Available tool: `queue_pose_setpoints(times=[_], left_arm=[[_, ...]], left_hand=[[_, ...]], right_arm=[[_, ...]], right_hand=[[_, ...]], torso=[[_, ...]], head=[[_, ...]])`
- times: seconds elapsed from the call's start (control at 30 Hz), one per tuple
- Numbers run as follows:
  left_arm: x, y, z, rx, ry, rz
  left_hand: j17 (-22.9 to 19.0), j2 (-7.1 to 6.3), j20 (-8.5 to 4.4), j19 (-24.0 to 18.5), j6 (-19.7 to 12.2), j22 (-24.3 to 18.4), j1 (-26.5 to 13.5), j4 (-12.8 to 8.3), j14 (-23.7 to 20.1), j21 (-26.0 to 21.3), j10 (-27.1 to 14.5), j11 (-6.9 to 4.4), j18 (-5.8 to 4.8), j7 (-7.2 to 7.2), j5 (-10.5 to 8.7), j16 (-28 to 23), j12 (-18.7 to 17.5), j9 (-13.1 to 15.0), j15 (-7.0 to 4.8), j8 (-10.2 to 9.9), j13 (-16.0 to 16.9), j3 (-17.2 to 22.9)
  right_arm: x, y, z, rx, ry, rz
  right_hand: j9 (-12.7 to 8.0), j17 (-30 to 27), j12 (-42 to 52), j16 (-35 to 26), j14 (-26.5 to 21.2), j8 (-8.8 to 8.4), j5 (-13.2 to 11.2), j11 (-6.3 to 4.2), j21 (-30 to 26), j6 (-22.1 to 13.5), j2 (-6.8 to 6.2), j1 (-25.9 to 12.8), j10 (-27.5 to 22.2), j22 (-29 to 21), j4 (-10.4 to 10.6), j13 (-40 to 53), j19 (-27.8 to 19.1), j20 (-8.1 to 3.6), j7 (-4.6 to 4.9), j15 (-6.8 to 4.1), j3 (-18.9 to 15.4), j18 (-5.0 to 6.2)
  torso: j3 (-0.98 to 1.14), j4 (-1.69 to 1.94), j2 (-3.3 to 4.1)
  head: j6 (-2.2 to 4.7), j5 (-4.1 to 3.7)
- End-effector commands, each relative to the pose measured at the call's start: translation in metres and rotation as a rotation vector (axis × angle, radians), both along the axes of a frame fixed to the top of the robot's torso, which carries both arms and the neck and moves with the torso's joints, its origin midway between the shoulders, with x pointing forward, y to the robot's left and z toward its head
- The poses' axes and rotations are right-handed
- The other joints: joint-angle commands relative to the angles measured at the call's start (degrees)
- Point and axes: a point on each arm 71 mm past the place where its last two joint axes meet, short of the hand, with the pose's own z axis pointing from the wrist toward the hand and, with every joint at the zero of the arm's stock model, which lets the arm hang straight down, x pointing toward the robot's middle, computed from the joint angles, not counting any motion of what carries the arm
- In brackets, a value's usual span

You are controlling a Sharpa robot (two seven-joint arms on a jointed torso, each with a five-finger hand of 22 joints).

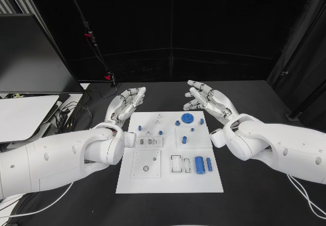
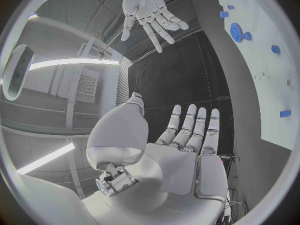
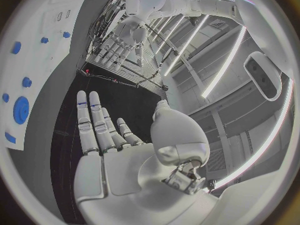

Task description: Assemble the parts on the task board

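Both hands are up and spread wide, holding nothing. The left hand (image 1: pixel 126 104) hangs above the black desk (image 1: pixel 251 99) just beyond the far left corner of the task board (image 1: pixel 170 186), fingers straight and apart, palm turned inward. In the left wrist view that same left hand (image 2: pixel 187 150) shows its fingers stretched out side by side, nothing between them. Opposite it, the right hand (image 1: pixel 209 101) hovers off the board's far right corner, fingers fanned and lightly bent, also free of any part; from its own wrist the right hand (image 3: pixel 103 140) reads flat and open-palmed. The two hands face each other across the board's far edge, well apart.

Out from the hands, the white board lies flat in the middle of the desk, between the two white arms. On its far half sits a blue gear (image 1: pixel 187 117), with a small blue peg (image 1: pixel 201 121) just beside it and another small blue piece (image 1: pixel 140 127) toward the left. Nearer the robot, on the right side, a blue cylinder (image 1: pixel 199 165) lies next to a slimmer blue rod (image 1: pixel 209 164). A white panel (image 1: pixel 24 115) rests off to the left of the desk.
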Motion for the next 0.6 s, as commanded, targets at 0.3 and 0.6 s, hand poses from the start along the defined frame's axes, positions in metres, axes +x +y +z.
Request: queue_pose_setpoints(times=[0.3, 0.6], left_arm=[[-0.010, 0.000, 0.030, -0.050, -0.364, -0.043], [-0.012, 0.000, 0.032, -0.059, -0.358, -0.053]], left_hand=[[0.09, 0.64, 0.20, 0.68, 0.45, 0.23, 0.40, 0.16, 0.32, 0.58, 0.57, 0.04, 0.42, 8.63, 0.22, 0.35, 0.53, -0.15, 0.33, 0.44, 0.05, -0.13], [0.07, 1.17, 0.35, 0.87, 0.67, 0.34, 0.54, 0.12, 0.58, 0.84, 0.76, 0.02, 0.42, 8.61, 0.24, 0.47, 0.73, -0.25, 0.47, 0.73, 0.04, -0.21]], right_arm=[[0.017, -0.003, 0.012, -0.084, 0.004, 0.052], [0.037, -0.001, 0.035, -0.142, -0.053, 0.115]], right_hand=[[-0.31, 4.51, 0.52, 7.82, 26.05, 2.58, -0.40, -4.30, 11.50, -1.23, 0.75, 0.40, 6.19, 4.46, 0.09, -0.07, 16.25, -2.67, 7.71, -5.80, -1.60, 3.62], [0.41, 63.82, -0.65, 48.74, 49.11, 10.57, 3.24, -7.64, 54.06, 7.64, 0.79, 9.92, 21.00, 45.82, -0.50, -0.24, 39.09, -6.83, 5.08, -9.17, -1.36, -0.89]], torso=[[0.22, 0.19, 2.55], [0.11, 0.12, 4.33]], head=[[0.84, 0.28], [1.20, -0.03]])
